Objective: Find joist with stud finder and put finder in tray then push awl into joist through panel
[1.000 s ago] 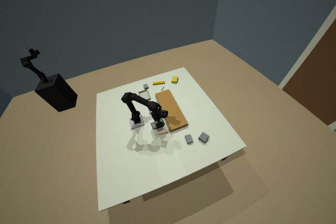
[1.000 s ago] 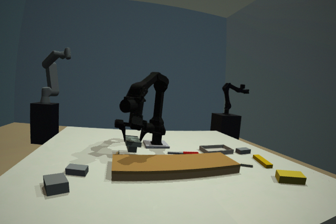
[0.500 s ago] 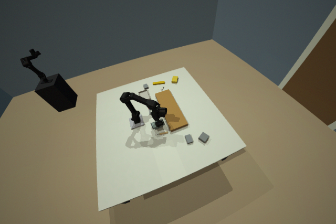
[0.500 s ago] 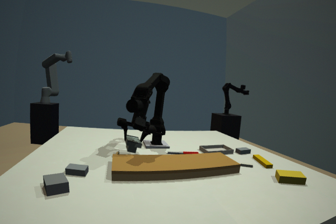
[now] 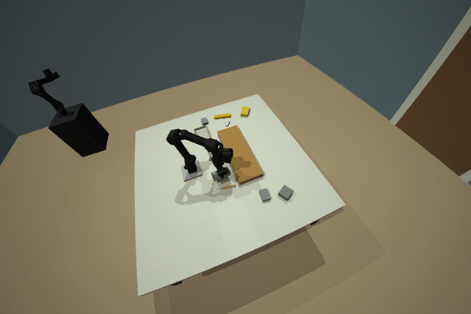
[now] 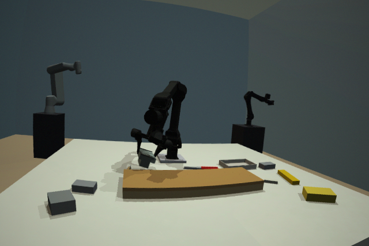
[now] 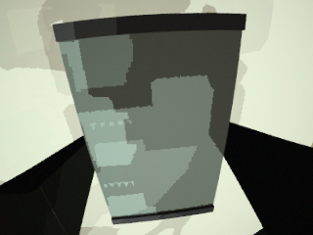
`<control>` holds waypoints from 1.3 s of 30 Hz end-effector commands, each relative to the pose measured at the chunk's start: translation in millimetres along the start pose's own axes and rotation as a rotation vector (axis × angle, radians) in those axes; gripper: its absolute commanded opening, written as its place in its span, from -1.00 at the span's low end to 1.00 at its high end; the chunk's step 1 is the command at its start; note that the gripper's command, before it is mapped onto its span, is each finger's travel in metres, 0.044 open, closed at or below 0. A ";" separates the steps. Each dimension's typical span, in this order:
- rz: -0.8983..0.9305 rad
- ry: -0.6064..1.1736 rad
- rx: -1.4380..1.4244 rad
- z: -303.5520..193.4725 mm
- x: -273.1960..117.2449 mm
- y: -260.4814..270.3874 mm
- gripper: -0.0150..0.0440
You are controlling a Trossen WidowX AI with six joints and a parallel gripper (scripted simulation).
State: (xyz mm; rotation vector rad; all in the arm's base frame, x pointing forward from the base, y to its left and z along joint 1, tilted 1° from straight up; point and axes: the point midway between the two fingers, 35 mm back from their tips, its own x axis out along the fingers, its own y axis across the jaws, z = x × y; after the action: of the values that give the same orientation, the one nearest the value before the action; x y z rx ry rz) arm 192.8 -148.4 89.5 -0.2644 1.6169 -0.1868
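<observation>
My gripper (image 6: 146,154) (image 7: 156,133) is shut on the stud finder (image 5: 215,176) (image 6: 145,160) (image 7: 171,117), a grey-green block with dark end bands. It is held tilted above the table, beside the near-end long edge of the panel in the top view, not over it. The brown floor panel (image 5: 243,151) (image 6: 190,179) lies flat; no joist shows. The awl (image 5: 229,186), with a wooden handle, lies on the table close to the gripper. The open tray (image 5: 199,128) (image 6: 243,166) is beyond the far side of the arm, its inside partly hidden in the top view.
A red-and-grey tool (image 6: 208,167) lies between panel and arm base. Grey blocks (image 5: 265,194) (image 5: 285,192) lie off the panel's near end. Past its other end are a small grey block (image 5: 204,121), a yellow bar (image 5: 222,115), a yellow block (image 5: 244,111) and a thin dark piece (image 6: 270,181).
</observation>
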 end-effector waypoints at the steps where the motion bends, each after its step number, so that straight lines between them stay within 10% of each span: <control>1: -0.039 0.003 0.007 -0.3 -0.1 -0.4 -0.49; 39: -0.301 -0.001 0.032 0.0 1.3 7.0 -0.49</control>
State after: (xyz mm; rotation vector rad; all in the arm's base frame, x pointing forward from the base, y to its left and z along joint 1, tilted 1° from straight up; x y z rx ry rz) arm 192.6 -141.2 86.3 -0.4655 1.5691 -0.4141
